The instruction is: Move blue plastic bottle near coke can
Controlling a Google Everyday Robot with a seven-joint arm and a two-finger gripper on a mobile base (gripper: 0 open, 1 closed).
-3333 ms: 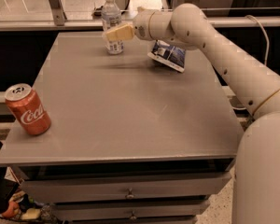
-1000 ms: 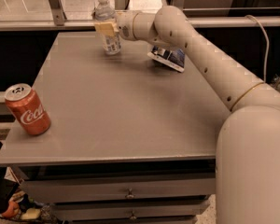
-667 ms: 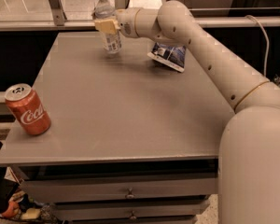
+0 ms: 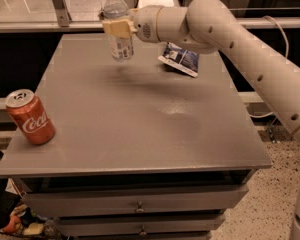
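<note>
Carry step: claw clamped on the blue plastic bottle, at 11 o'clock of the desk.
The next move probably calls for a swing toward 8 o'clock, setting it down beside the coke can.

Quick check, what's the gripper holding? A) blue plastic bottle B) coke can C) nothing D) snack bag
A: the gripper is shut on the blue plastic bottle over the far side of the table; the coke can stands at the near left corner, and the snack bag lies apart.
</note>
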